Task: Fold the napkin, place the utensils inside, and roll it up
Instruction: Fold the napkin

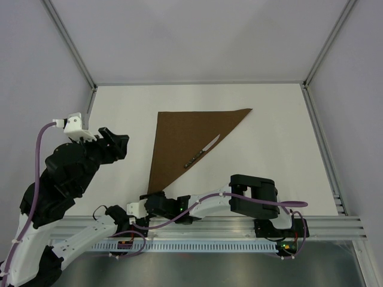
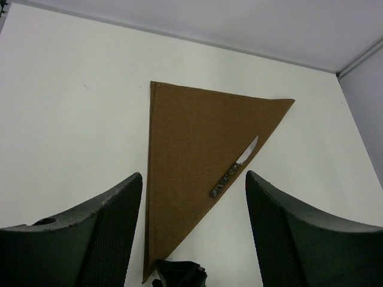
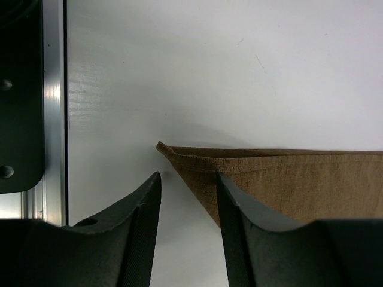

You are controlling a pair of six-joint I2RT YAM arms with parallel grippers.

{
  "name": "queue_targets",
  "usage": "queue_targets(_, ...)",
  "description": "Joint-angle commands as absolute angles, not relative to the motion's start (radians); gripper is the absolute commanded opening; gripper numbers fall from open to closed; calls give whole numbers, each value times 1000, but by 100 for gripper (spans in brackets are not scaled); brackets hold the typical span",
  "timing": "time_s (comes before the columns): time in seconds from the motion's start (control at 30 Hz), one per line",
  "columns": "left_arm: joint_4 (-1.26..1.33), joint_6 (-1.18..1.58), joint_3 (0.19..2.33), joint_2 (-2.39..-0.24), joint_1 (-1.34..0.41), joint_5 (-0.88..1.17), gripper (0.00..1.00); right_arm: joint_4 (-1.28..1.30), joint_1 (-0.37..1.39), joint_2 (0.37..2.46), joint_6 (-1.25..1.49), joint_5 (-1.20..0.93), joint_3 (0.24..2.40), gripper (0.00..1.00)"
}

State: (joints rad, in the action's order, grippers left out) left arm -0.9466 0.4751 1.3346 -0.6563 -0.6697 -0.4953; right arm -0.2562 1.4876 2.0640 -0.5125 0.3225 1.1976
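Observation:
The brown napkin [image 1: 182, 140] lies flat on the white table, folded into a triangle with its long point toward the arms. A knife [image 1: 202, 150] with a dark handle lies on its diagonal edge. My left gripper [image 1: 117, 145] is open and empty, raised to the left of the napkin; its wrist view looks down on the napkin [image 2: 191, 143] and knife [image 2: 234, 168]. My right gripper [image 1: 154, 200] is open and low at the napkin's near corner. In its wrist view the corner [image 3: 179, 156] lies just beyond the fingertips [image 3: 157, 179], with nothing gripped.
An aluminium rail [image 1: 239, 224] runs along the near table edge and shows beside my right gripper [image 3: 51, 119]. White walls with metal posts [image 1: 317, 66] close in the back and sides. My right gripper's tip shows in the left wrist view [image 2: 179, 275].

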Motion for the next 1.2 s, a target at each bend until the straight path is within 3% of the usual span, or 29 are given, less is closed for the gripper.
queue_targets(0.0,-940,495,1327,-672,-670,-489,74,-308,1485,2086,-514,318,1195,47)
queue_targets(0.27,-940,491,1310,-683,-670,-489,73,-308,1473,2109,-511,301,1193,37)
queue_targets(0.5,-936,492,1293,-681,-670,-482,73,-299,1463,2111,-511,291,1200,34)
queue_targets(0.53,-934,492,1292,-680,-670,-480,73,-299,1463,2111,-509,293,1201,27)
queue_targets(0.8,-930,485,1281,-675,-670,-483,73,-261,1434,2112,-485,270,1232,3)
queue_targets(1.17,-917,476,1279,-677,-670,-499,73,-187,1390,2057,-417,233,1293,1)
